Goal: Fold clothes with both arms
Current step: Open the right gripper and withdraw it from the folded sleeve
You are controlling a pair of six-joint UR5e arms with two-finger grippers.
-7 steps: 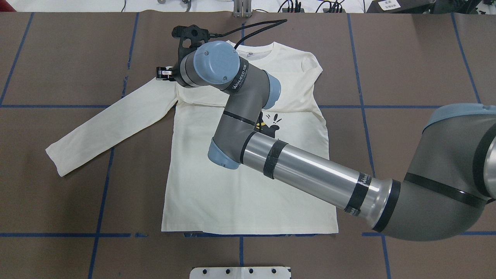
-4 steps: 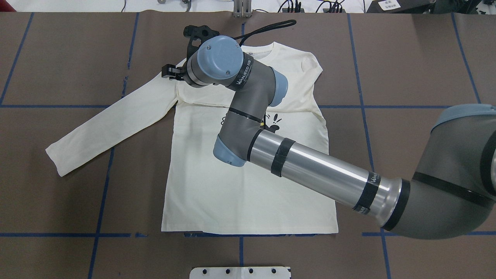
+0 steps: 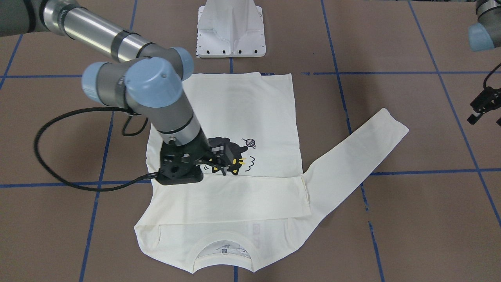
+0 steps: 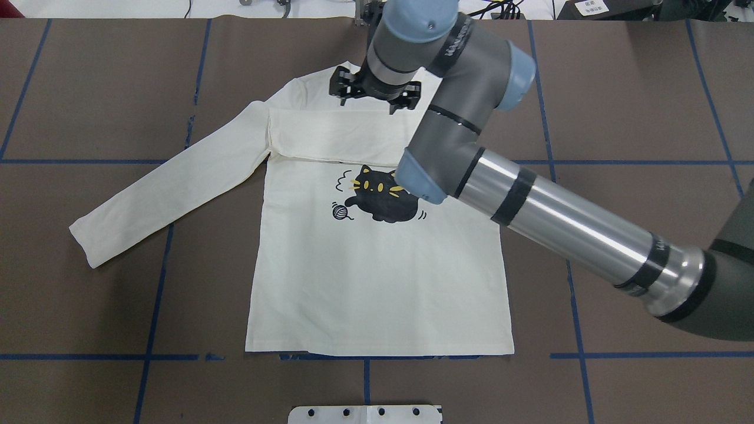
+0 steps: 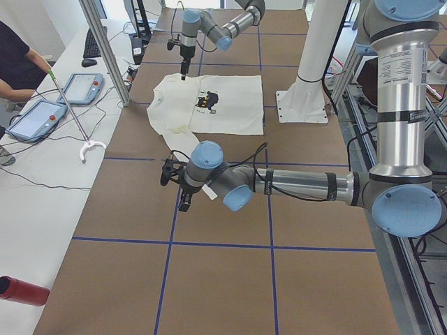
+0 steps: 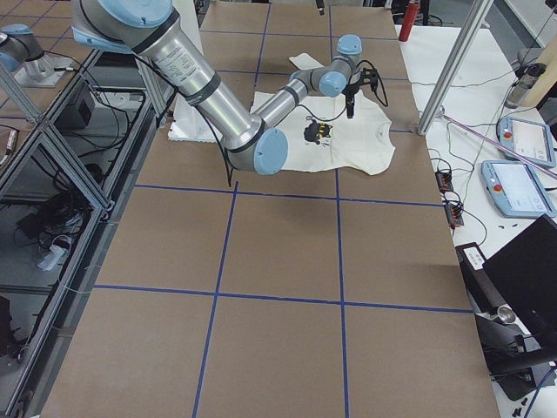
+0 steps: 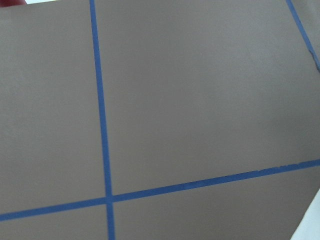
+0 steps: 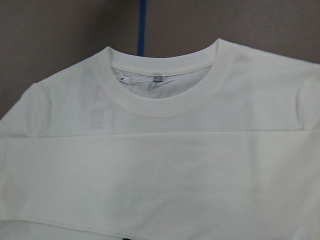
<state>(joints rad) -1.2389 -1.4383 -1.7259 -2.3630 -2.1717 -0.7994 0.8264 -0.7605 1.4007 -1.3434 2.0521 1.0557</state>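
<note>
Overhead exterior shows the shirt [image 4: 377,282] spread flat, print up, in the middle of the bench [image 4: 618,88]. Its collar [image 8: 165,95] points to the far edge and its hem to the robot's edge. One sleeve [image 4: 330,138] lies folded straight across the chest, just above the cat [image 4: 383,197], so that side is probably done. The other sleeve [image 4: 165,188] stretches out slantwise toward the left edge and looks to be the next fold.

The right arm [image 4: 548,212] reaches in from the right edge. The right gripper [image 4: 375,97] hangs over the folded sleeve near the collar, jaws apart with nothing between them. That stance reads as having let the cloth go, not as gripping it.

The left gripper [image 3: 483,105] is well apart from the shirt, over bare bench toward the left edge. It is moving in toward the outstretched sleeve. Its jaws are apart. Its wrist camera sees bench, blue tape [image 7: 102,125] and a bit of the white sleeve.

The shirt is cream-white and thin. The fold edge across the chest is straight, the body smooth, and the hem square to the robot's edge.
</note>
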